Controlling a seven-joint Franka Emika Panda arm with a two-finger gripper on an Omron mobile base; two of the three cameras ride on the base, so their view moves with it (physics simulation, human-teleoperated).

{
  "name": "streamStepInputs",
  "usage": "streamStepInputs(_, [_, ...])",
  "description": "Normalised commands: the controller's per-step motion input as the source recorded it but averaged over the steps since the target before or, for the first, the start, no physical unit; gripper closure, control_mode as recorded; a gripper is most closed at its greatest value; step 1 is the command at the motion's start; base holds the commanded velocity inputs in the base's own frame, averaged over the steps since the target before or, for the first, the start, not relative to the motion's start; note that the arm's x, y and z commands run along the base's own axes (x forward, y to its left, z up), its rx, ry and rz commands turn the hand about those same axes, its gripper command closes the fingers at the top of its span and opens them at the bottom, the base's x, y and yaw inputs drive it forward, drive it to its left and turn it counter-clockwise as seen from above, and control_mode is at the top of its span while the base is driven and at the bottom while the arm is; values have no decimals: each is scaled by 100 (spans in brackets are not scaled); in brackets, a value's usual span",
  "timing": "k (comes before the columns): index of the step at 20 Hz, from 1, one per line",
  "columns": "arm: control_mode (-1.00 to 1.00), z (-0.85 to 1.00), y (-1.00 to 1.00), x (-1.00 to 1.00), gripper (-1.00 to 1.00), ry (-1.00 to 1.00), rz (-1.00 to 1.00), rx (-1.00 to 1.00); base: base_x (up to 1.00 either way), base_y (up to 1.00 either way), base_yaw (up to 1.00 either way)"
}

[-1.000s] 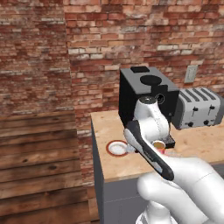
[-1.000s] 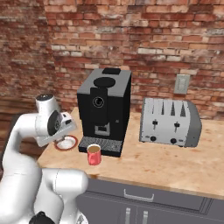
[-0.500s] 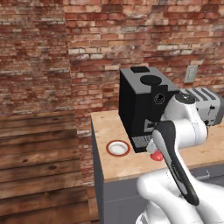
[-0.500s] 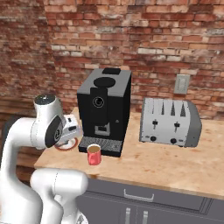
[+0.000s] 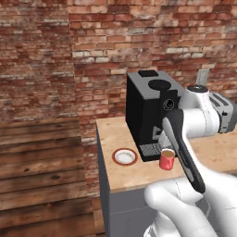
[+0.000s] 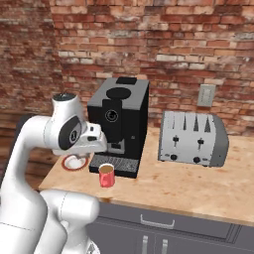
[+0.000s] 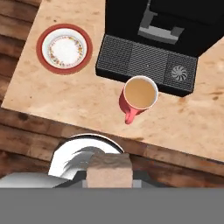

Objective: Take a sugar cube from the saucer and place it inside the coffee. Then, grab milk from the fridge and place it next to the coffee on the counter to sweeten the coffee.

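Note:
My gripper (image 7: pixel 109 177) is shut on the sugar cube (image 7: pixel 109 168), a tan block at the bottom of the hand view. It hangs above the counter's front edge, nearer than the coffee (image 7: pixel 140 93), a red mug of brown liquid. The mug stands in front of the coffee machine's drip tray (image 5: pixel 167 159) (image 6: pixel 106 175). Left of it lies the saucer (image 7: pixel 64 48) (image 5: pixel 125 156) (image 6: pixel 74 161), white with a red-brown rim and nothing on it. All rest on the wood-grain counter (image 7: pixel 83 109) (image 5: pixel 118 175) (image 6: pixel 198 188). The milk and the fridge are out of view.
A big black coffee machine (image 5: pixel 148 111) (image 6: pixel 119 119) stands right behind the mug. A silver toaster (image 6: pixel 192 138) sits to its right by the brick wall. Grey cabinets with bar handles (image 6: pixel 154 222) run under the counter. Wooden flooring lies left of the counter's end.
The arm has lifted and swung right, away from the saucer, uncovering the mug in the left base view. The gripper has stayed shut.

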Motion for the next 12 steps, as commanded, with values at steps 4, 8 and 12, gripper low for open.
streamStepInputs(4, [-100,-62,0,34,100,10,-13,0,0,0,0])
streamStepInputs(8, [-100,-34,-12,25,100,1,-7,0,0,0,0])
streamStepInputs(12, [-100,-17,-20,11,100,-1,-5,2,0,0,0])
